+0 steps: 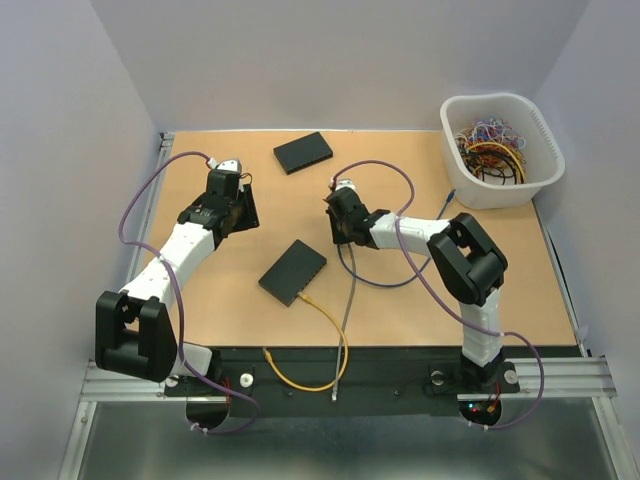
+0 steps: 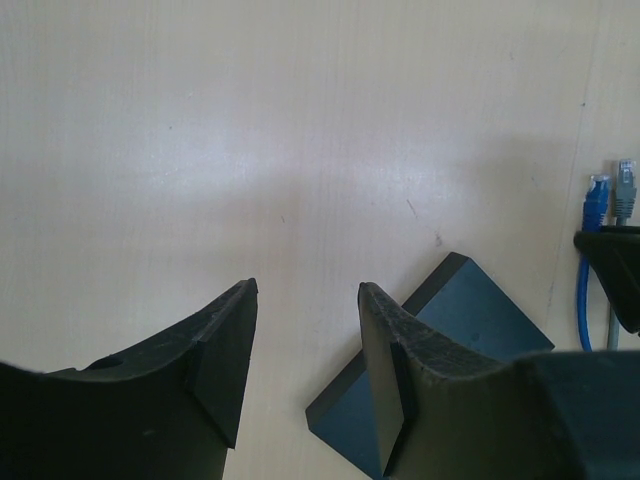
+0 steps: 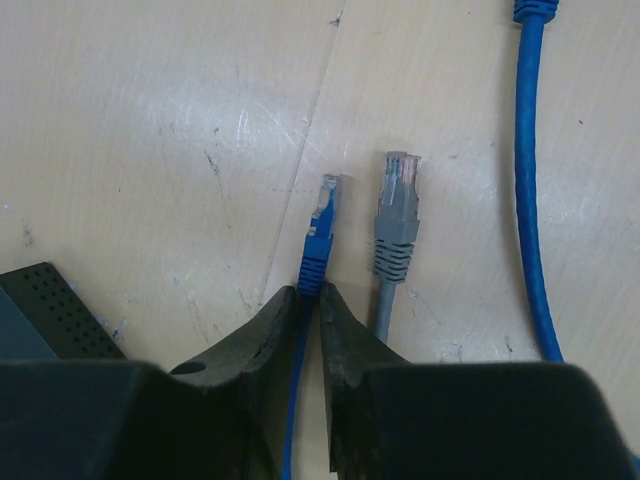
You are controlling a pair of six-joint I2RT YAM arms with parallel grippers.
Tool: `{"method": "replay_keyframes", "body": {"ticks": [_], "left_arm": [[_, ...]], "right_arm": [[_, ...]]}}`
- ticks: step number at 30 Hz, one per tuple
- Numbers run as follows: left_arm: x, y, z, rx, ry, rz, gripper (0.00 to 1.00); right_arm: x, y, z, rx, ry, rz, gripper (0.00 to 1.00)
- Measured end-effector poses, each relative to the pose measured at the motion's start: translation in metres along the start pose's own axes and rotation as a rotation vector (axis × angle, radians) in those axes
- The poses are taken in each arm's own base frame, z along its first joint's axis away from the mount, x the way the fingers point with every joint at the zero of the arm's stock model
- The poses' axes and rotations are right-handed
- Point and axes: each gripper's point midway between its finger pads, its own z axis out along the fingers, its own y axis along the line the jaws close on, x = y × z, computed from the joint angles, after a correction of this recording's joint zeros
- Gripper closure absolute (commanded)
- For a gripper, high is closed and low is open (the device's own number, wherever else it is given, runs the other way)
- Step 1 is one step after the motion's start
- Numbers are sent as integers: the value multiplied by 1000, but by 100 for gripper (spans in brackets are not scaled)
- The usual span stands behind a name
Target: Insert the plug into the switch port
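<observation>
Right of switch [image 3: 45, 300] corner in right wrist view, blue plug [image 3: 322, 210] sticks straight fwd off right end effector [image 3: 308, 292], pinched narrow on blue cable [image 3: 293, 420] behind boot. Left end effector [image 2: 307, 290] half open, empty, farther off.

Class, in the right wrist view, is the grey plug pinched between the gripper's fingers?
No, the right gripper pinches the blue plug at its boot; the grey plug lies free beside it.
</observation>
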Motion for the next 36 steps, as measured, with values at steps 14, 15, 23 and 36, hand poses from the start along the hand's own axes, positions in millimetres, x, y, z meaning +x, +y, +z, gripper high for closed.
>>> {"method": "replay_keyframes", "body": {"ticks": [14, 15, 23, 36], "left_arm": [[0, -9, -9, 26, -24, 11, 47], [-2, -13, -12, 37, -33, 15, 47], [-10, -67, -49, 285, -88, -26, 47], [35, -157, -104, 822, -38, -156, 47]], "right_arm": [[12, 4, -14, -64, 28, 1, 100], [14, 4, -17, -71, 31, -1, 100], [6, 17, -86, -255, -45, -29, 100], [-14, 65, -198, -696, -251, -73, 100]]}}
